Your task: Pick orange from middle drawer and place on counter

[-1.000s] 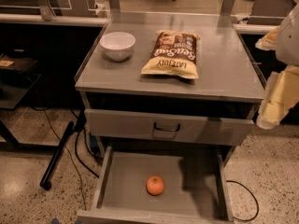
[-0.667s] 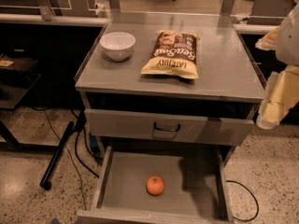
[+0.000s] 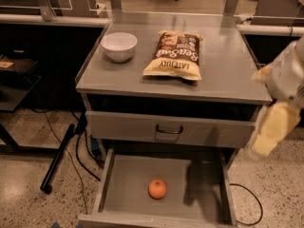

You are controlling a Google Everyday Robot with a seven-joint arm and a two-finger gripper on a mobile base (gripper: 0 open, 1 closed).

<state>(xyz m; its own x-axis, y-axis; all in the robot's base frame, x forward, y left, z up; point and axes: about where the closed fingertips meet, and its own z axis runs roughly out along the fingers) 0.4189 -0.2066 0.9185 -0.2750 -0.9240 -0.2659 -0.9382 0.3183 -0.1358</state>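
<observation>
The gripper (image 3: 268,132) hangs in the air off the right flank of the cabinet, just outside its front corner and level with the shut upper drawer front (image 3: 123,127) - whether it is open or closed I cannot tell, and it holds nothing that I can see. Below it and away to the left as seen here, the middle drawer (image 3: 121,179) stands pulled out, and 1 orange (image 3: 157,189) sits alone on its bare floor, near the front and well apart from the gripper. Above the gripper and to the same side lies the counter (image 3: 228,65), with 2 things on it: a bag of chips (image 3: 174,56) lying flat around the middle, and farther off a white bowl (image 3: 119,46) upright near the left edge. Farthest from the gripper, beyond the cabinet, a black pole (image 3: 58,158) slants down to the speckled floor among loose cables.
</observation>
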